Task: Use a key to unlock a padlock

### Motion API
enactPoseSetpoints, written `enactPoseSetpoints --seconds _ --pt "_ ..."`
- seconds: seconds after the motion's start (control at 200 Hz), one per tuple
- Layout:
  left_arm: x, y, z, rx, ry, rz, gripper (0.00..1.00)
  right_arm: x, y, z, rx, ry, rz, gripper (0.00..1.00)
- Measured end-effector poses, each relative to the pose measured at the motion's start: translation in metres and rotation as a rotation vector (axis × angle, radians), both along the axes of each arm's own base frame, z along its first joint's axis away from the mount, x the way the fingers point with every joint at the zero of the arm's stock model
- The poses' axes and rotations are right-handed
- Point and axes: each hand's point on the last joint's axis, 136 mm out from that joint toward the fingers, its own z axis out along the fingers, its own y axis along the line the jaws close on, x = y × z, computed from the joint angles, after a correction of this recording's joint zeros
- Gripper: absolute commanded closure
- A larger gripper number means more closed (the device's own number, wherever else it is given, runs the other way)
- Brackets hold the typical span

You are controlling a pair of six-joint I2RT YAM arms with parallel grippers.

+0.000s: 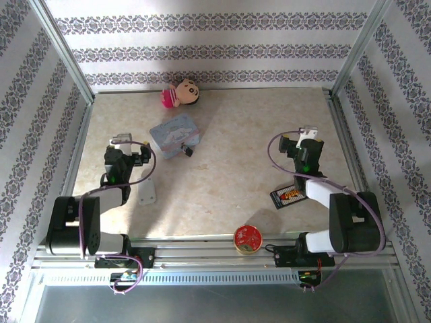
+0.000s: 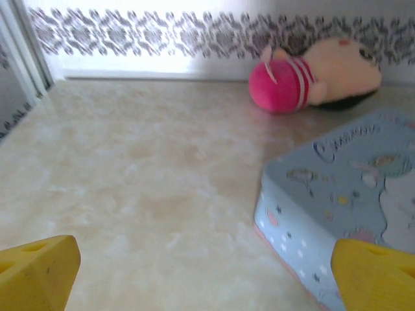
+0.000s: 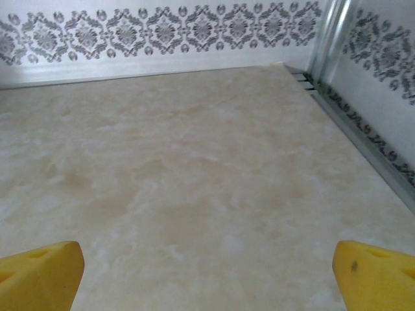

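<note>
Both the left gripper (image 2: 207,271) and right gripper (image 3: 207,272) gape empty, padlock (image 1: 188,151) just beside the blue box (image 1: 172,133)

From above we overlook the whole beige marbled tabletop (image 1: 236,148); both wrist views skim it low toward the patterned back wall (image 1: 202,47), the left sharing the pale blue box (image 1: 172,131).

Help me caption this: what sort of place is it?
Probably a robot test cell: a tabletop walled by patterned panels on metal posts, left arm and right arm bolted at its edge.
</note>
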Motion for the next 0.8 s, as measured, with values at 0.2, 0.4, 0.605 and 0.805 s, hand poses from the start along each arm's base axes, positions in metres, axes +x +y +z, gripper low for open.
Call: enactPoseSetpoints --seconds 0.2,0.4,0.605,0.805 --pt "-0.011 0.003 0.031 -0.078 -0.043 0.039 0.01 -0.018 -0.009 0.007 0.042 0.036 -0.07 0.02" --pt "-0.021 -0.01 0.034 -0.216 -0.011 0.017 0.01 -0.04 -0.016 0.012 0.117 0.118 -0.156 0.02" --pt "-0.031 -0.043 0.041 -0.311 0.008 -0.052 0.01 -0.069 -0.019 0.009 0.21 0.24 -0.235 0.04" --pt "-0.042 -0.096 0.032 -0.351 0.07 -0.169 0.01 -0.097 -0.014 -0.007 0.28 0.405 -0.295 0.15"
